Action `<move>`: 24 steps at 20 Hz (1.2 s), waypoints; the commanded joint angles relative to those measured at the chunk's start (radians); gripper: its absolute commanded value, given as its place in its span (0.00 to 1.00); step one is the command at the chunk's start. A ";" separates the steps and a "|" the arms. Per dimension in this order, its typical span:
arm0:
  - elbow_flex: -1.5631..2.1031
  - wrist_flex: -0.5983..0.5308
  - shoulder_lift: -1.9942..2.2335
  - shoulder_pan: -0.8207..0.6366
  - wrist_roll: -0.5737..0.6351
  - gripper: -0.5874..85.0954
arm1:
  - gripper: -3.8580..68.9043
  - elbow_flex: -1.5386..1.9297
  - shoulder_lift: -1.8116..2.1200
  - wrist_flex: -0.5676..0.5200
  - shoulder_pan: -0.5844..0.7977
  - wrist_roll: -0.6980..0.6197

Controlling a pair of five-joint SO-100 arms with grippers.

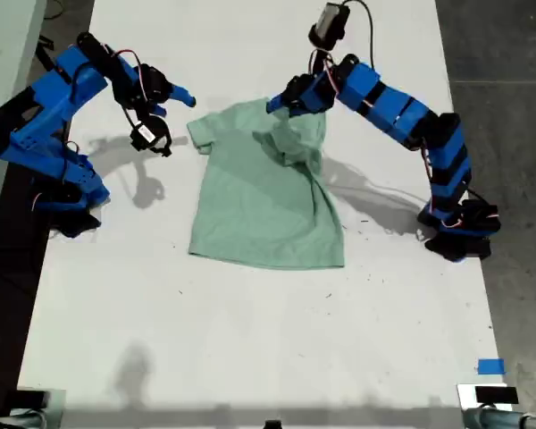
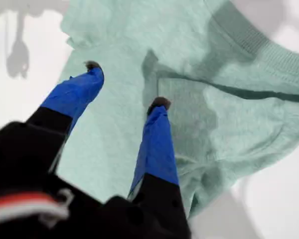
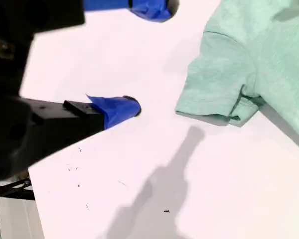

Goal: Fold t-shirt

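Observation:
The pale mint-green t-shirt [image 1: 263, 210] lies on the white table [image 1: 250, 340], its neck toward the far edge. Its shoulder on the exterior view's right is bunched and folded in toward the middle [image 1: 295, 143]. The sleeve on the exterior view's left [image 1: 201, 134] lies flat. My first gripper [image 1: 281, 103] [image 2: 126, 83] hangs open just above the shirt [image 2: 214, 74] near the collar, with no cloth between its fingers. My second gripper [image 1: 174, 121] [image 3: 149, 57] is open over bare table, a short way off the flat sleeve [image 3: 214, 89].
The arm bases stand at the table's edges, one at the exterior view's left [image 1: 67, 201] and one at its right [image 1: 460, 232]. A blue tape mark [image 1: 489, 366] and a small dark device [image 1: 493, 394] sit at the exterior view's near right corner.

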 commanded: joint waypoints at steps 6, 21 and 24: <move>0.002 -0.103 -0.124 0.041 -0.032 0.38 | 0.29 0.069 0.379 0.236 0.057 -0.057; -0.534 -0.069 -0.911 -0.094 0.011 0.37 | 0.22 0.646 0.815 0.112 -0.041 0.031; -0.721 0.066 -1.062 -0.107 -0.006 0.15 | 0.21 0.796 0.957 0.080 -0.037 0.051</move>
